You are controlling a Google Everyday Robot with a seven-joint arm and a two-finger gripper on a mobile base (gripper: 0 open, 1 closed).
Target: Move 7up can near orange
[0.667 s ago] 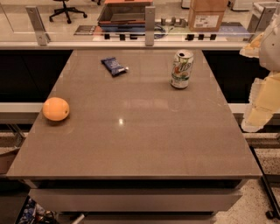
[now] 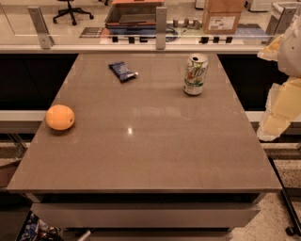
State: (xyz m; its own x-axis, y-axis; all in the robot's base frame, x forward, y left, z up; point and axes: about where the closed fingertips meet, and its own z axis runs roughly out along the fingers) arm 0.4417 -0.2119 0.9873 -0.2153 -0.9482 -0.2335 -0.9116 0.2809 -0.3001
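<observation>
The 7up can point(image 2: 195, 74), white and green with a silver top, stands upright at the far right of the brown table point(image 2: 150, 150). The orange point(image 2: 59, 117) lies near the table's left edge, far from the can. My gripper point(image 2: 278, 113), pale cream, hangs off the table's right side, to the right of the can and nearer the camera. It touches nothing and holds nothing.
A flat dark-blue snack packet point(image 2: 122, 71) lies at the far left-centre of the table. A glass barrier with metal posts point(image 2: 161, 26) runs along the far edge. Behind it are a cardboard box point(image 2: 222, 16) and an office chair point(image 2: 70, 9).
</observation>
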